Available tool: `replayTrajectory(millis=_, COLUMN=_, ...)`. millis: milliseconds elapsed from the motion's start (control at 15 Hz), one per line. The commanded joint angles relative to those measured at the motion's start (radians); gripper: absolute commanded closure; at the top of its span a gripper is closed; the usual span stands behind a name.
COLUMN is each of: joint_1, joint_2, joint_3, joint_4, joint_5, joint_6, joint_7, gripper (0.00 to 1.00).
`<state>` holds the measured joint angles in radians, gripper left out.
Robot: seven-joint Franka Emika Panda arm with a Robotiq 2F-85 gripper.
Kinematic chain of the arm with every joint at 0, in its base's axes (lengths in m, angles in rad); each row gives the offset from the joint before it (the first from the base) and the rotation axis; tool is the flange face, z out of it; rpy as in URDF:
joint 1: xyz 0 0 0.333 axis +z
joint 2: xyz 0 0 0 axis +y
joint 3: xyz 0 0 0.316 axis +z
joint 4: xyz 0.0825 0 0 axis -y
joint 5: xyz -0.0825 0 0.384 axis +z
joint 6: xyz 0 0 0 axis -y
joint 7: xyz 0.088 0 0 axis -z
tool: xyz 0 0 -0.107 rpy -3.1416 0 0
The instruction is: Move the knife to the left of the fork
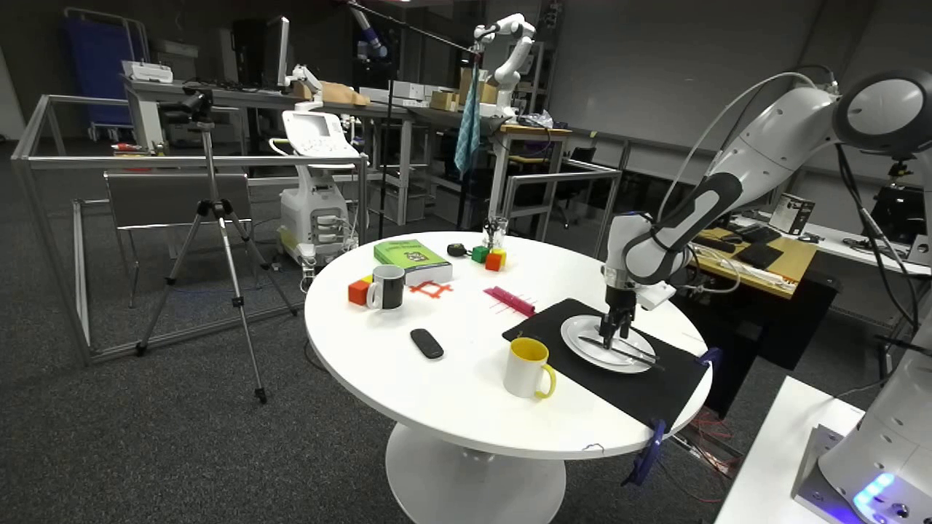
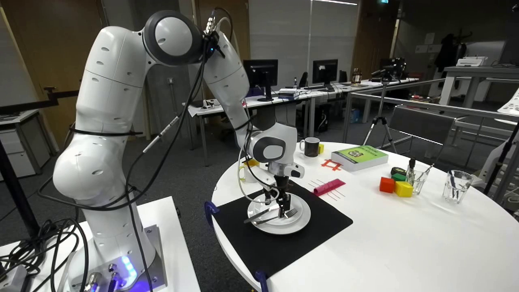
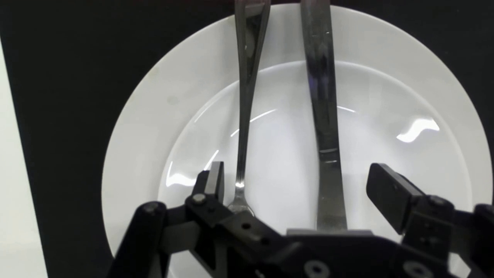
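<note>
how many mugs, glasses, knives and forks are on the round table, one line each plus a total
Mugs: 2
Glasses: 2
Knife: 1
Fork: 1
Total: 6

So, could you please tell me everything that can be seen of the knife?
The knife looks like shiny metal, long and slim, with short bright marks across it partway along. It lies on the white plate, its broader, handle-like end reaching past the edge and out of the wrist view. There it sits right of the fork, apart from it where both show. The open gripper straddles it without visible contact, hiding its lower end there.
</note>
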<state>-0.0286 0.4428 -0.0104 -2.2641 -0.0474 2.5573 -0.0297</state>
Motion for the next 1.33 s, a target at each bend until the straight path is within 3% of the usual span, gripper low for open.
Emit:
replayTrajectory(millis=0, joint_1=-0.033, joint_2=-0.032, joint_3=0.025, joint_4=-0.037, joint_5=0.046, joint_6=0.029, joint_7=-0.065, gripper=0.00)
replayTrajectory(millis=533, joint_1=-0.065, joint_2=-0.028, joint_3=0.055, joint_4=-0.034, joint_5=0.109, joint_6=0.019, joint_7=-0.165, gripper=0.00)
replayTrajectory(millis=1267, joint_1=-0.072, joint_2=-0.011, joint_3=0.047, joint_4=-0.020, joint_5=0.093, joint_6=0.019, joint_7=-0.182, gripper=0.00)
